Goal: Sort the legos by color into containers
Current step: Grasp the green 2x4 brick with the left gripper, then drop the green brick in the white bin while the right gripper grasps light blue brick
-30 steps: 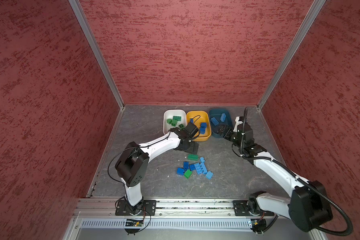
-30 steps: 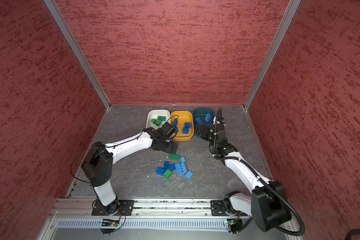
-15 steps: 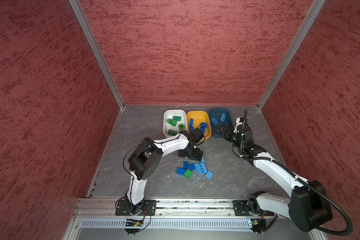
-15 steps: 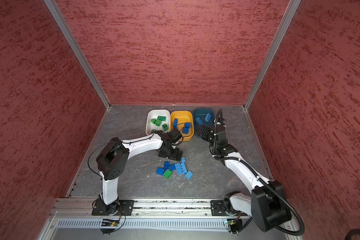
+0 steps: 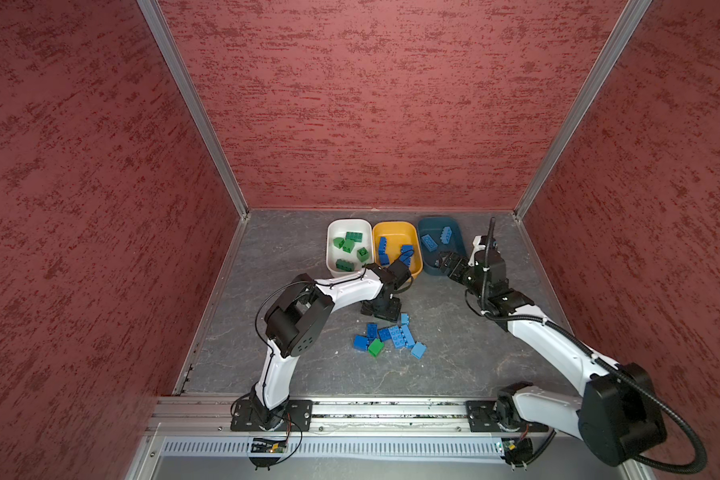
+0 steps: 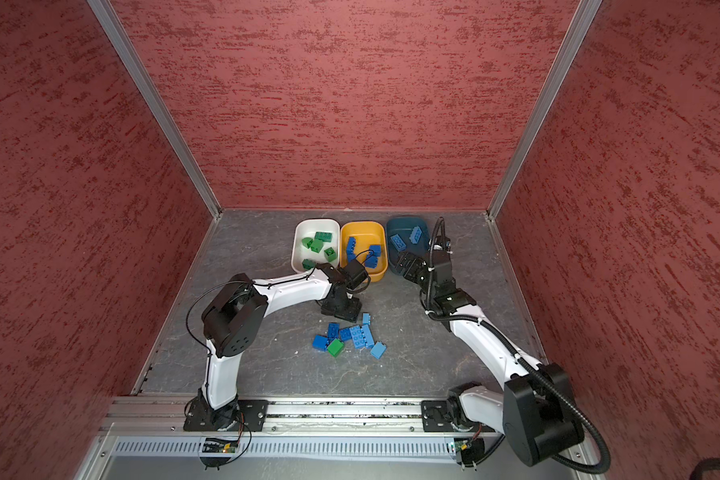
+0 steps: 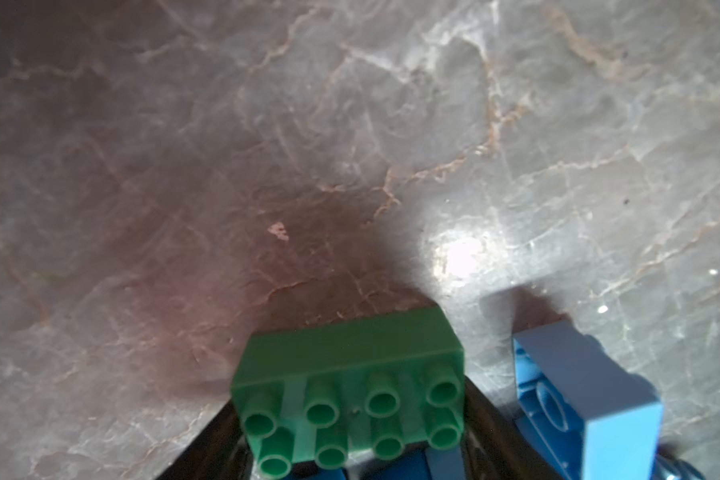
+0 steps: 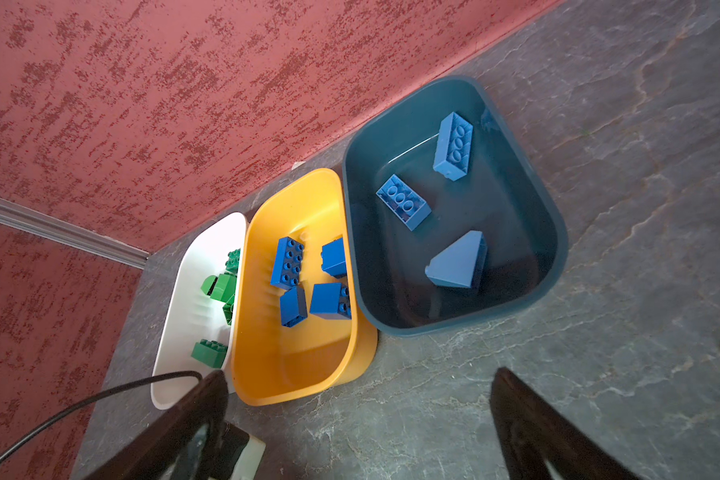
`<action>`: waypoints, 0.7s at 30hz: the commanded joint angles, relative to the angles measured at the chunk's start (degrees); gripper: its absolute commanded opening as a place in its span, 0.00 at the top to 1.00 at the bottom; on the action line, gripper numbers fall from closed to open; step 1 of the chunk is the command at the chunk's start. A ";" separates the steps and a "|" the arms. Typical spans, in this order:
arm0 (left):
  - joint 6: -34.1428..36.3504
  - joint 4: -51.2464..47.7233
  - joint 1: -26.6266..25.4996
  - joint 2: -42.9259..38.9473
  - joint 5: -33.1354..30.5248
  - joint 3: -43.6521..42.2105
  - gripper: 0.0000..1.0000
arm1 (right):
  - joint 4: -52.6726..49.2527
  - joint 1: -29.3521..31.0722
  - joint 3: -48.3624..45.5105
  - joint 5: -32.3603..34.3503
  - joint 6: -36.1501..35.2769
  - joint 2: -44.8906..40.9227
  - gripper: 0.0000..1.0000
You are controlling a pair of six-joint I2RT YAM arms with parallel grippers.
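Note:
My left gripper (image 5: 381, 309) points down at the far edge of the loose pile of legos (image 5: 393, 336) in mid-floor. In the left wrist view its dark fingers press on both ends of a green eight-stud lego (image 7: 350, 353), which rests partly on blue bricks; my left gripper (image 7: 350, 399) is closing on it. A light blue brick (image 7: 578, 390) lies beside it. The white container (image 5: 332, 257) holds green legos, the yellow container (image 5: 416, 245) dark blue ones, the teal container (image 8: 553, 232) light blue ones. My right gripper (image 8: 359, 374) hovers open and empty near the teal container's front.
The three containers stand in a row against the back wall. A green square brick (image 5: 376, 347) lies at the pile's near side among several blue bricks. Red walls enclose the floor on three sides. A metal rail (image 5: 350, 409) carries both arm bases at the front.
My left arm swung from the yellow container's front edge down to the pile, and its jaws closed in on the green lego. The right arm stayed put.

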 commanded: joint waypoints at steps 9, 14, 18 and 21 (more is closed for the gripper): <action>-1.15 4.35 0.52 -5.01 -3.86 -1.91 0.43 | 2.57 0.27 0.51 0.63 -1.03 0.09 0.01; 1.20 8.65 5.43 -15.23 -12.59 -3.38 0.43 | 3.20 0.23 2.91 0.36 -2.39 1.79 0.01; 3.85 10.88 12.78 -17.09 -16.24 -2.03 0.43 | 4.02 0.24 4.24 -0.13 -2.84 3.25 0.01; 4.31 11.23 18.32 -13.75 -14.87 0.95 0.43 | 4.71 0.35 4.67 -0.90 -2.49 4.19 0.01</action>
